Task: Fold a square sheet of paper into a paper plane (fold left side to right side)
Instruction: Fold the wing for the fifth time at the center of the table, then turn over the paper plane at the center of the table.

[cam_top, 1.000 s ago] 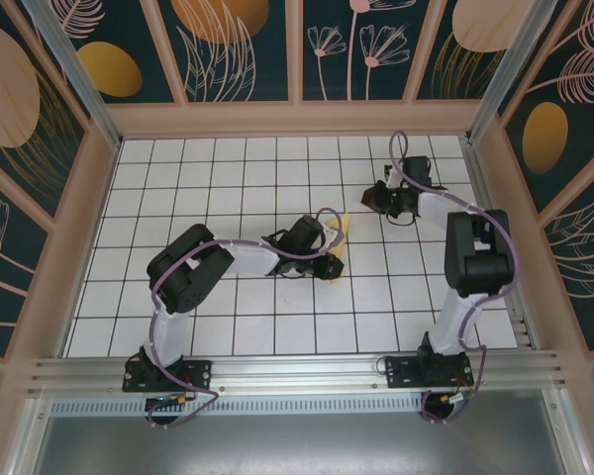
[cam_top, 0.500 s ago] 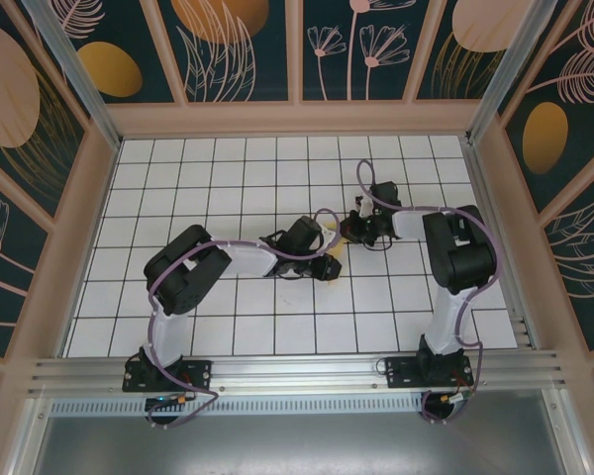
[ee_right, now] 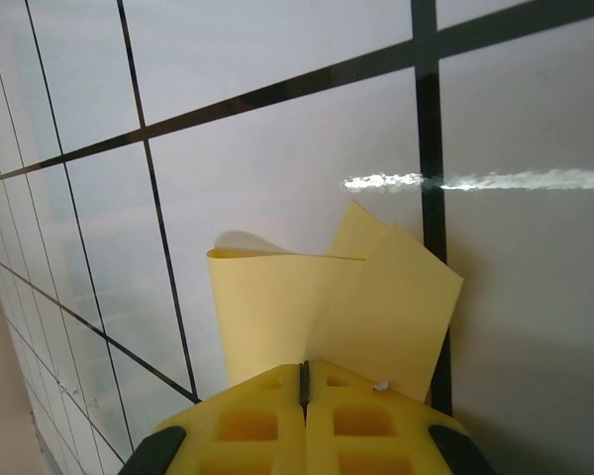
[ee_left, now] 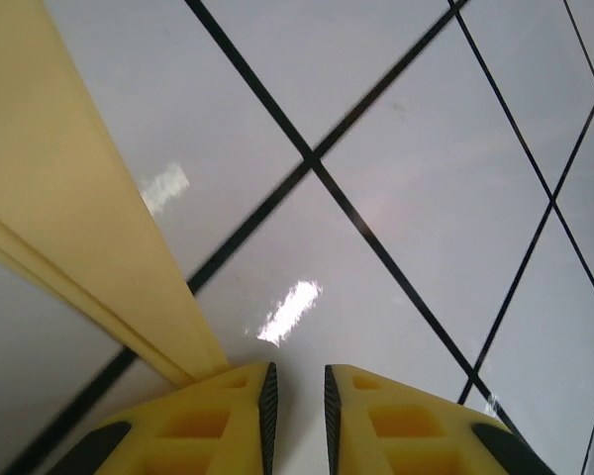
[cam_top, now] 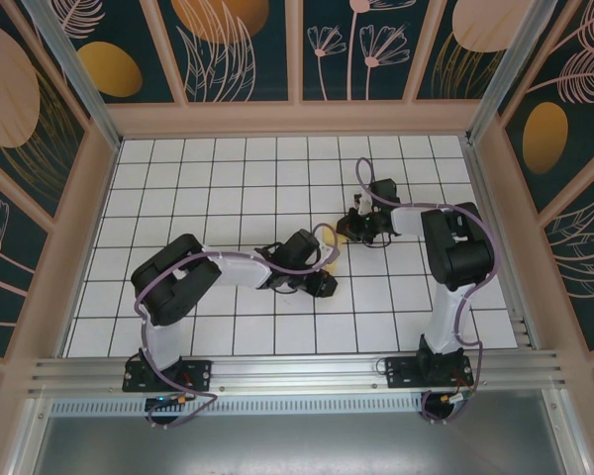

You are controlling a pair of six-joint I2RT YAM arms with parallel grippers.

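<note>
The right fingers (ee_right: 252, 421) are in! A second ago they hung well off on the far side, and half a second ago they swung across. Now they are clamped flat together on the square sheet of paper (ee_right: 327, 307), with no gap between them at all. The paper fans out straight ahead of those tips in two overlapping yellow layers. One corner pokes up behind the other, and the edge farthest from the tips seems to curl off the tiles.

And the left fingers (ee_left: 203, 426) have slid back toward the near side. They are drawn almost together, with a slim gap showing nothing but tile, so they grip nothing. A long folded strip of the same sheet runs up and away from the outer corner of one finger. Whether it touches or lies just beside is hard to call. From above, both sets of tips sit close, with the sheet mostly tucked under them.

My read is that this is paper folding. The right side presses on the paper and the left is free to reset. The left-to-right fold looks in hand but not pressed flat, and that lifted curl says the crease needs more work. Already a long, narrow dart shape.

The surface is a glossy white tabletop (cam_top: 178, 198) with black grid lines and glare streaks just beyond both sets of tips. It looks slick, so thin paper may slide. Around it stand dark teal wall panels (cam_top: 238, 49) with leaves and orange discs in a pale frame. A metal rail (cam_top: 297, 368) runs along the near edge.
</note>
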